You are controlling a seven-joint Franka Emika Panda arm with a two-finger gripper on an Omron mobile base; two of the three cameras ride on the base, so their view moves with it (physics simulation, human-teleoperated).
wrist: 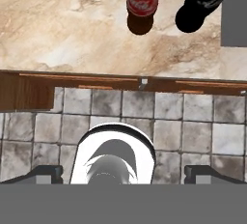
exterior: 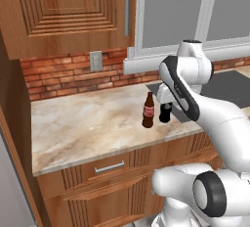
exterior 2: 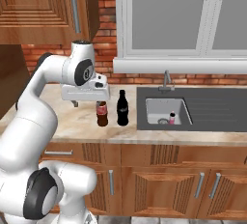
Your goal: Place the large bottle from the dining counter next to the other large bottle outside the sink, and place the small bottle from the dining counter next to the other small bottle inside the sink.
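Note:
Two large bottles stand side by side on the marble counter [exterior 2: 72, 121], just left of the sink [exterior 2: 154, 103]: a brown one with a red label [exterior 2: 102, 113] [exterior: 148, 110] [wrist: 143, 1] and a black one [exterior 2: 122, 108] [exterior: 166, 113] [wrist: 200, 1]. A small pinkish bottle [exterior 2: 171, 118] stands inside the sink basin. My gripper [exterior 2: 88, 103] [wrist: 123, 172] hangs open and holds nothing, above the counter's front edge and just up and left of the brown bottle. It points down at the counter edge and floor. The dining counter is out of view.
A faucet [exterior 2: 166, 80] rises behind the sink, and a dark draining board [exterior 2: 217, 107] lies to its right. Upper cabinets [exterior: 68, 11] hang over the counter's left part. A brick backsplash [exterior: 58, 74] and a window [exterior 2: 169, 15] are behind. Drawers [exterior: 110, 167] front the counter below.

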